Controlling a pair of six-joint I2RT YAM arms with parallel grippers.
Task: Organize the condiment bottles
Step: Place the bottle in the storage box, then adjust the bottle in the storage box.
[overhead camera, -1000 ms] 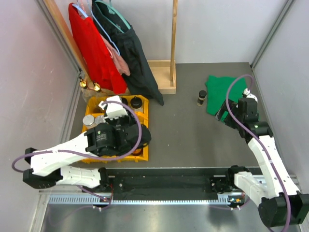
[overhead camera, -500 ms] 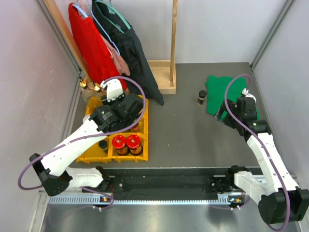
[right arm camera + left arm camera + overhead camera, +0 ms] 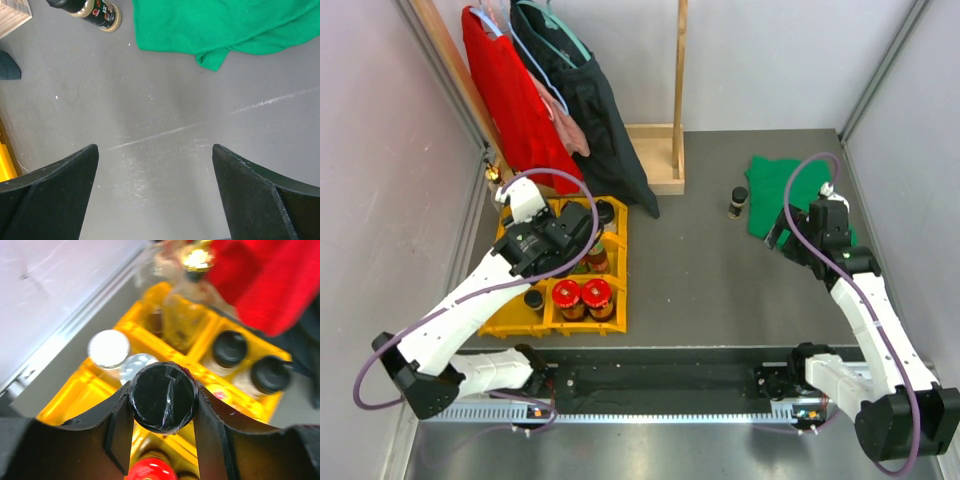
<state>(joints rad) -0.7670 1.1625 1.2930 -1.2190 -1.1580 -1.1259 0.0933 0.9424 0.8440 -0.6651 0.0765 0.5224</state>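
My left gripper [image 3: 162, 435] is shut on a black-capped jar [image 3: 162, 397] and holds it above the yellow tray [image 3: 510, 322]; in the top view this gripper [image 3: 575, 240] hangs over the tray's back left. The tray holds two red-lidded jars [image 3: 582, 294], black-capped jars [image 3: 229, 347], a silver-lidded canister [image 3: 108, 348] and a clear gold-topped bottle [image 3: 196, 259]. One black-capped bottle [image 3: 738, 202] stands alone on the grey table; it also shows in the right wrist view [image 3: 92, 10]. My right gripper [image 3: 782, 240] is open and empty over bare table [image 3: 155, 165].
A green cloth [image 3: 782, 190] lies at the back right, just beyond the right gripper. A wooden rack [image 3: 665, 160] with red and black garments [image 3: 520, 100] stands behind the tray. Walls close in on both sides.
My left arm has swung from the tray's right side toward its back left, uncovering the two red-lidded jars. The right arm has barely moved.
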